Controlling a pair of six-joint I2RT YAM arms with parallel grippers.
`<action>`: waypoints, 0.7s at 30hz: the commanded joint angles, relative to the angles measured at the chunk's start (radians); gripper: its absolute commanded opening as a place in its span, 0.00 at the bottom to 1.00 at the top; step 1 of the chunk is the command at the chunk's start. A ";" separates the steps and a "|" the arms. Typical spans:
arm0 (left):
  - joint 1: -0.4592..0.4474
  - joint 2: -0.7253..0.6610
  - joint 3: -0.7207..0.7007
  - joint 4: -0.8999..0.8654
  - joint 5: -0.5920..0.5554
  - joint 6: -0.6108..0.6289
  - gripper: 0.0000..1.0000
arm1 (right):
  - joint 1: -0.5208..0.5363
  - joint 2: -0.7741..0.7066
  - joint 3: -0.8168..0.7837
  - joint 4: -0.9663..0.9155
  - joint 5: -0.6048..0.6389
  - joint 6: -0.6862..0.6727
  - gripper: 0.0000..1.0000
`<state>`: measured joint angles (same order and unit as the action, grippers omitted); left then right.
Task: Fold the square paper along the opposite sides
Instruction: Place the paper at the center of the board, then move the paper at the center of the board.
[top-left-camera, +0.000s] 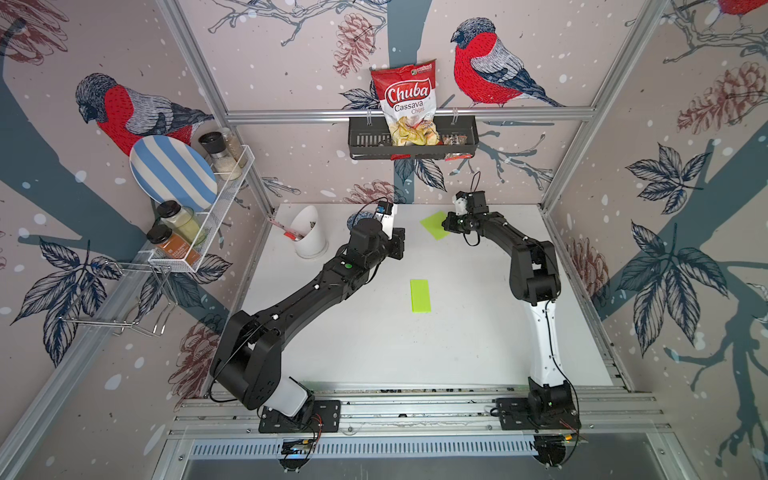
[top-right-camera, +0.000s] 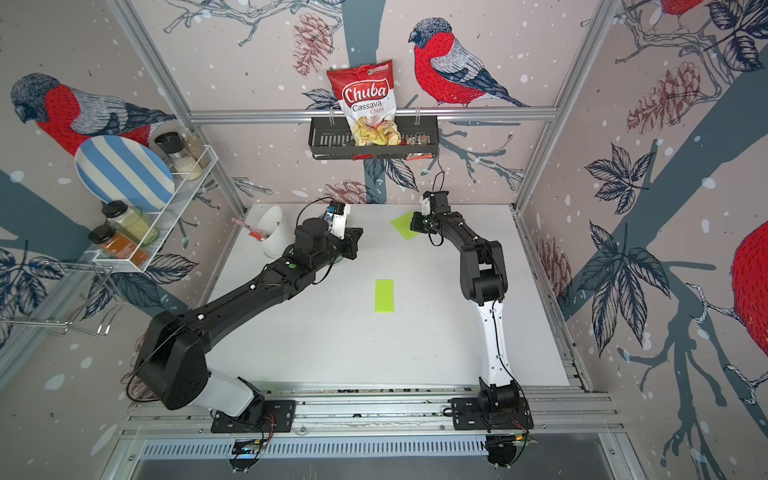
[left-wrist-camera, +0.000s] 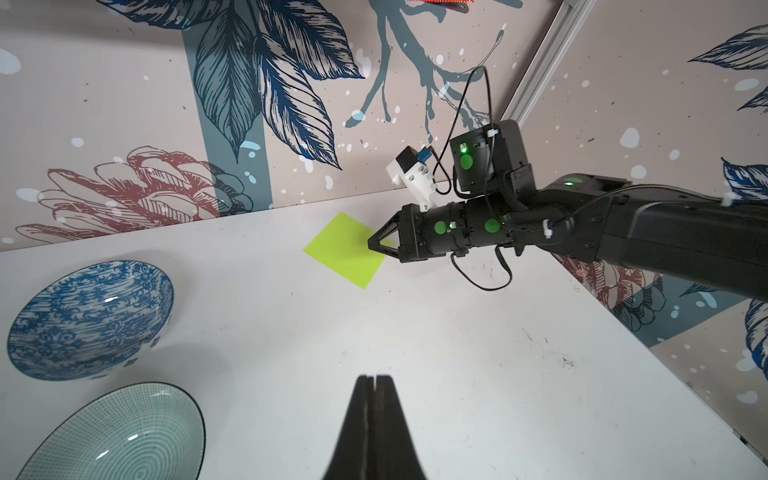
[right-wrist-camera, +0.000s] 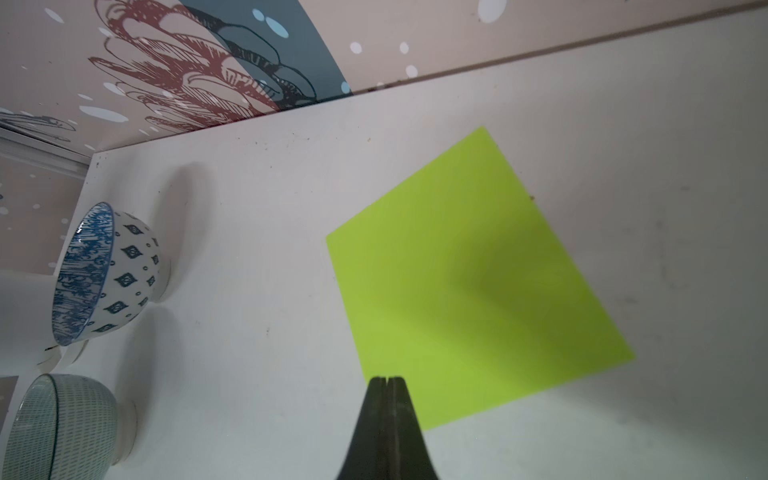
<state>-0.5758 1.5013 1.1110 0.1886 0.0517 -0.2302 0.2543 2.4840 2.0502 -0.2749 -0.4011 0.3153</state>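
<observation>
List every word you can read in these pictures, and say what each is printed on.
"Chuba": on the red and white chip bag, in both top views.
"Cassava": same bag, under the brand.
"Chips": same bag, below that.
Green logo at the bag's top: too small to read.
Spice jar label: blurred, unreadable.

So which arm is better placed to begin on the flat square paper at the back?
Probably the right. The right gripper is shut with its tip over the edge of the square paper. The left gripper, also shut, is over bare table, apart from the paper.
</observation>
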 joint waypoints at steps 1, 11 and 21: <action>0.002 -0.009 -0.013 0.068 -0.016 0.031 0.00 | 0.000 0.061 0.060 0.003 -0.055 0.057 0.00; 0.024 0.022 -0.026 0.095 0.010 0.032 0.00 | 0.005 0.180 0.171 -0.087 -0.008 0.118 0.00; 0.027 0.037 -0.015 0.080 0.066 0.016 0.00 | 0.034 0.027 -0.042 -0.251 0.135 0.039 0.00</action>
<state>-0.5507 1.5372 1.0874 0.2340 0.0837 -0.2073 0.2790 2.5507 2.0914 -0.3588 -0.3576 0.3901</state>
